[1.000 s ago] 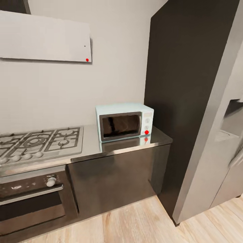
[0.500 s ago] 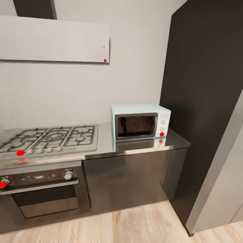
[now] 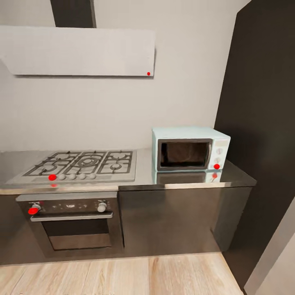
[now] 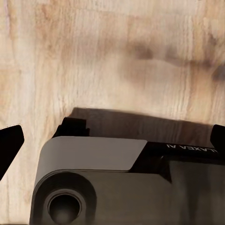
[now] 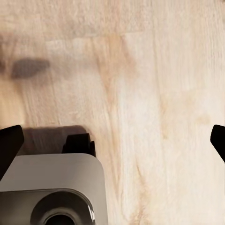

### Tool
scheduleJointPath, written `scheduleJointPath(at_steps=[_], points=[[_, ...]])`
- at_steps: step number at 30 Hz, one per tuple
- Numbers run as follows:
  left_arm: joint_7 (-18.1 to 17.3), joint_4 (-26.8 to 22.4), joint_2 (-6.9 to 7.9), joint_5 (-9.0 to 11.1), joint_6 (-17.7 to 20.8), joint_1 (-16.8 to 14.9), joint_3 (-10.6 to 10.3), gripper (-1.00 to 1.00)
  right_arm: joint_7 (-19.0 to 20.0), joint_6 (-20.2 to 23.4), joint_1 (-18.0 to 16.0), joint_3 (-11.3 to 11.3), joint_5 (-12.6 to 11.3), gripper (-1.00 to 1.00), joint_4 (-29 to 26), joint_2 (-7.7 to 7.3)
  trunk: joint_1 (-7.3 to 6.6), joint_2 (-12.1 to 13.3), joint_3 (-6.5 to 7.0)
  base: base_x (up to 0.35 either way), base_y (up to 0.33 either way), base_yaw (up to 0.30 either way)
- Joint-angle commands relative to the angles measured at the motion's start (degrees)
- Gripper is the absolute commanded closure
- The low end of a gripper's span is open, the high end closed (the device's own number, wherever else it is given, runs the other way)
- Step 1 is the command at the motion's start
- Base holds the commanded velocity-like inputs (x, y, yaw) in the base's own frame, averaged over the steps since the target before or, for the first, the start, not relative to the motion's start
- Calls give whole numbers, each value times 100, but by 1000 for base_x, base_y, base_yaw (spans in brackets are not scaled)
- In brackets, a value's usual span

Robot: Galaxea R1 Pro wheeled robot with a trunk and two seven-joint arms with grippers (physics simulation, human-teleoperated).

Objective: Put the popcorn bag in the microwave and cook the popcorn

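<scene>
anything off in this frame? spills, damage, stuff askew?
Nothing stands out. The microwave sits square on the countertop with its door shut, beside the gas hob; no spills or damage on the wood floor.

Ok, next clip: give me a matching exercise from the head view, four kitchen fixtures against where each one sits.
Things:
1. microwave
2. gas hob
3. oven
4. range hood

Places:
A. on the wall above the hob
B. built in under the hob
C. standing on the countertop, at its right end by the dark tall cabinet
D. set into the countertop, left of the microwave

Pairs: 1-C, 2-D, 3-B, 4-A
</scene>
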Motion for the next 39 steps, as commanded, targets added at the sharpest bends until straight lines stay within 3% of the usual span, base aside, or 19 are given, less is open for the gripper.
scheduleJointPath(at_steps=[1,8,21,39], points=[[-12,7,-1,57,-10,-5,-40,-100,-5,-32,-7,-49,59,-100,19,-2,0,-3,-6,0,0,269],[-12,5,-1,57,-10,-7,-40,-100,-5,-29,-4,-49,61,-100,19,-2,0,-3,-6,0,0,243],[-59,4,-11,48,-10,-5,-40,-100,-5,-9,-2,-49,62,-100,19,-18,0,-3,-6,0,0,12],[-74,5,-17,48,-10,-6,-40,-100,-5,-12,-2,-49,62,-100,19,-25,0,-3,-6,76,-246,0]])
